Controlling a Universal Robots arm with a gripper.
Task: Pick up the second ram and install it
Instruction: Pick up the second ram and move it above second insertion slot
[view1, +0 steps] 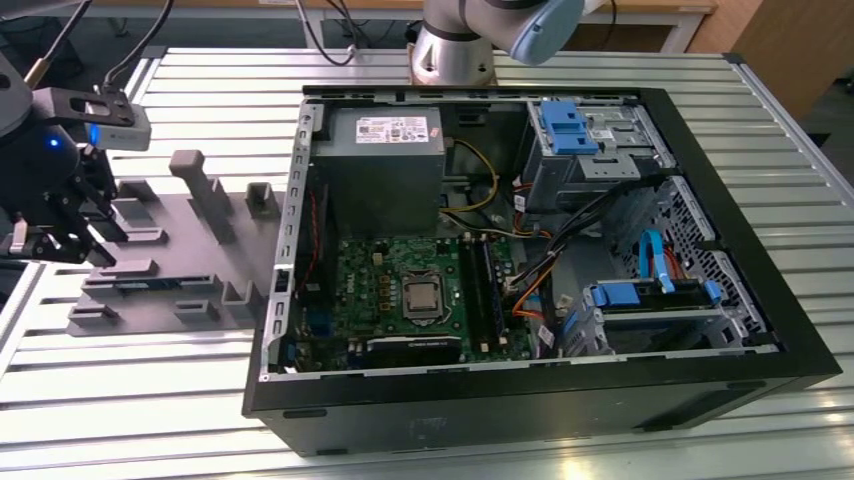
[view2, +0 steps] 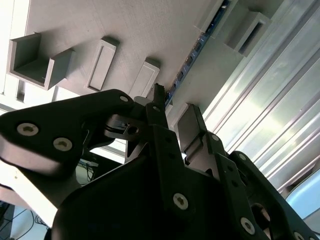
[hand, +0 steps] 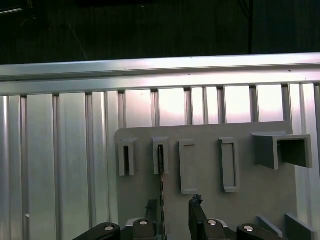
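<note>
The second ram (hand: 161, 172) is a thin blue stick seen edge-on, standing in a slot of the grey fixture plate (hand: 250, 195). In the second wrist view the ram (view2: 192, 50) shows as a blue strip running across the plate (view2: 100, 20) toward my fingers. My gripper (hand: 172, 210) is open and low over the plate, with the ram's near end between its fingers, close to one fingertip (hand: 151, 206). In the exterior view my gripper (view1: 64, 240) hangs over the edge of the plate (view1: 174, 250) at the exterior view's left.
An open black computer case (view1: 534, 400) lies at the exterior view's right of the plate, with the green motherboard (view1: 387, 290) and its black memory slots (view1: 483, 290) exposed. Blue drive brackets (view1: 567, 125) sit at its far side. Ribbed metal table (view1: 134, 390) surrounds everything.
</note>
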